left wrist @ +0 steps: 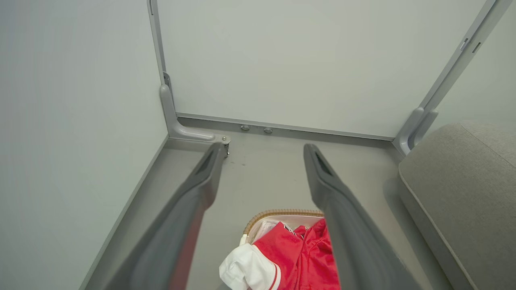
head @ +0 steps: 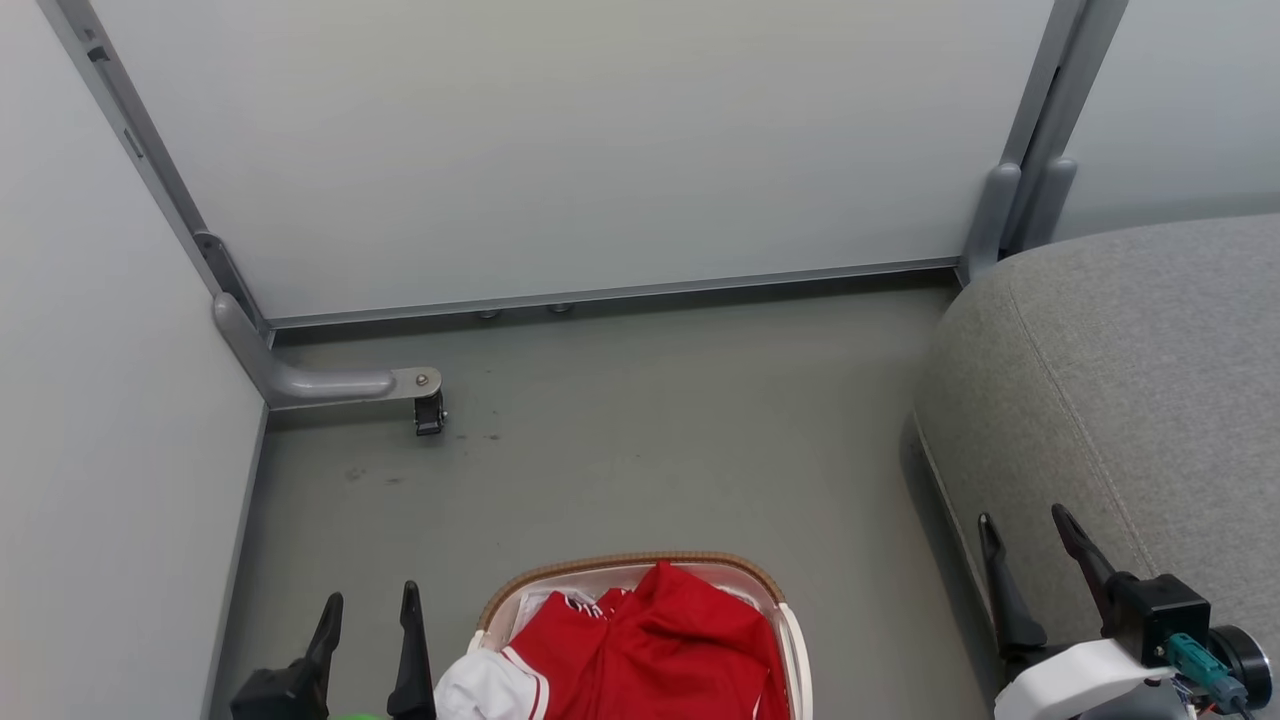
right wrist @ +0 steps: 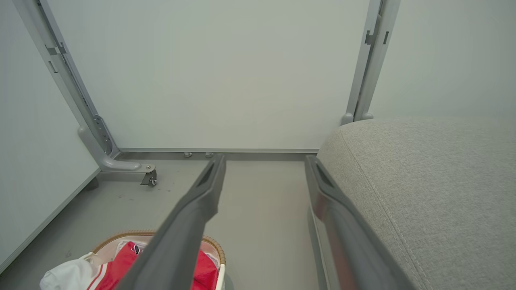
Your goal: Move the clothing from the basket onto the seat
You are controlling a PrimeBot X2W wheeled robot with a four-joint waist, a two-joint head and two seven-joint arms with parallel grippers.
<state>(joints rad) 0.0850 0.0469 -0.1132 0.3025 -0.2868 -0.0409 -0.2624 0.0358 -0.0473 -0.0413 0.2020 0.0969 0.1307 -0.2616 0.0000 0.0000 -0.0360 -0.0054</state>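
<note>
The red clothing [head: 660, 640] lies heaped inside the basket [head: 640, 562] on the floor [head: 650, 430], and the grey seat [head: 1130, 380] stands to its right, apart from it. The left gripper [head: 372, 592] shows just left of the basket and the right gripper [head: 1023, 516] near the seat's edge, both with fingers apart, holding nothing.

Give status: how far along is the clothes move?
Done: nothing; the visible part of the seat is bare. In hand: nothing; the left claw, beside the basket, and the right claw, by the seat, are open and empty. Left: everything; the red clothing lies heaped in the basket.
</note>
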